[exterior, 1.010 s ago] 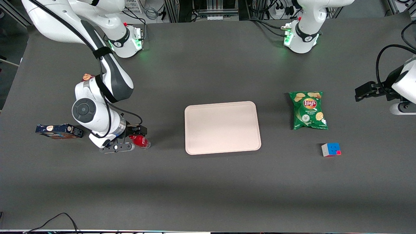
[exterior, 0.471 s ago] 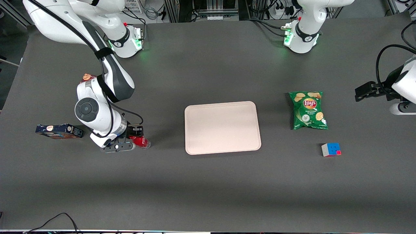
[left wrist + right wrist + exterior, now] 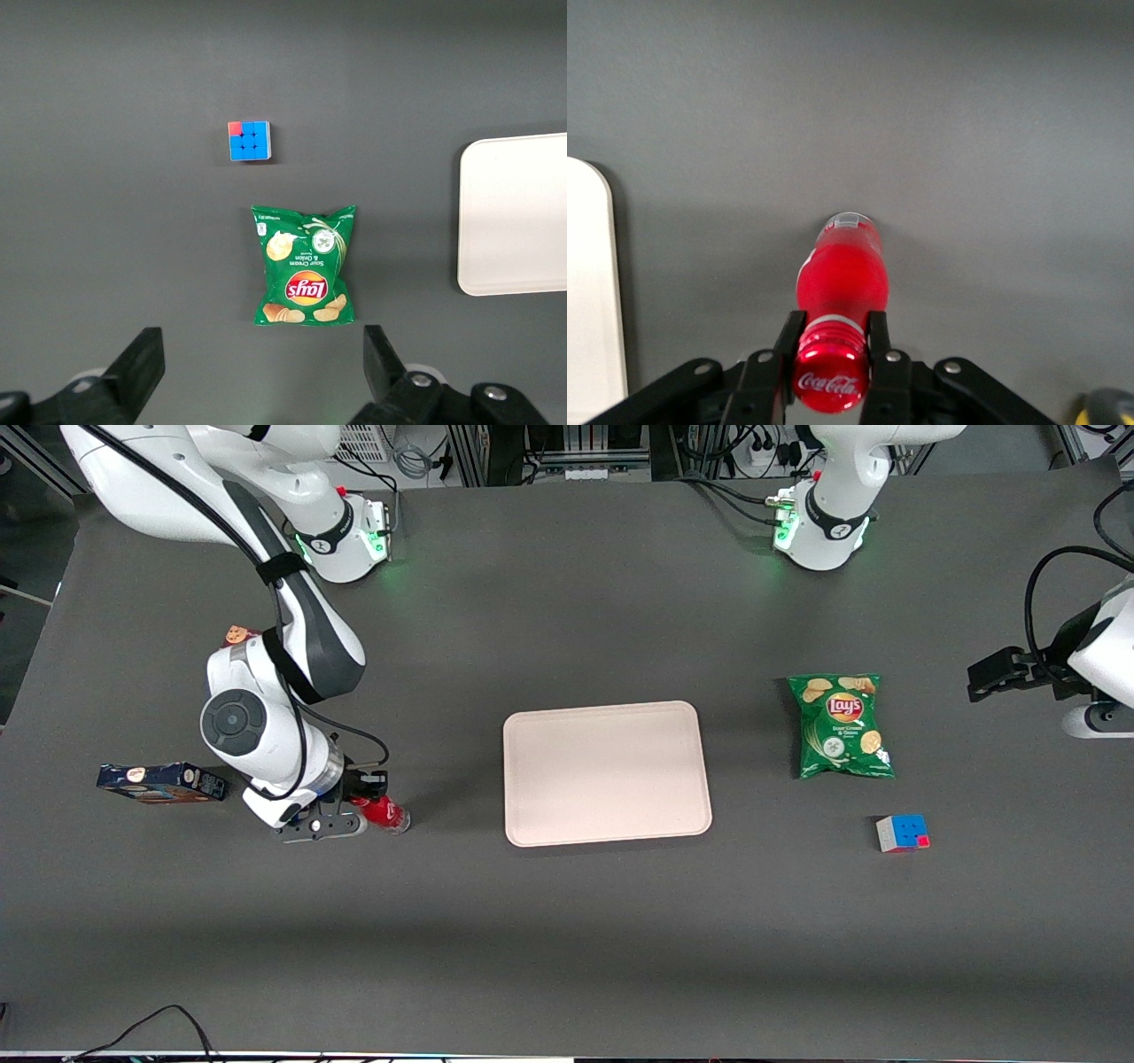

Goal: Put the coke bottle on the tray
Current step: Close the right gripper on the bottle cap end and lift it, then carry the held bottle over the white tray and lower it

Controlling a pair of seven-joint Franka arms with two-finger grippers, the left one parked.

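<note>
Bottle (image 3: 842, 282): upright on the table (image 3: 567, 939) toward the working arm's end, neck clenched between the jaws of the gripper (image 3: 831, 354) directly above it, long axis vertical; tray (image 3: 606, 772) lies well apart sideways, toward the table's middle.

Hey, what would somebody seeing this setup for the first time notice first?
Probably the red coke bottle, its neck pinched in the right arm's claw toward the working arm's end of the table. Next, the big pale tray lying bare at mid-table, then the green Lay's chip bag and the puzzle cube toward the parked arm's end.
</note>
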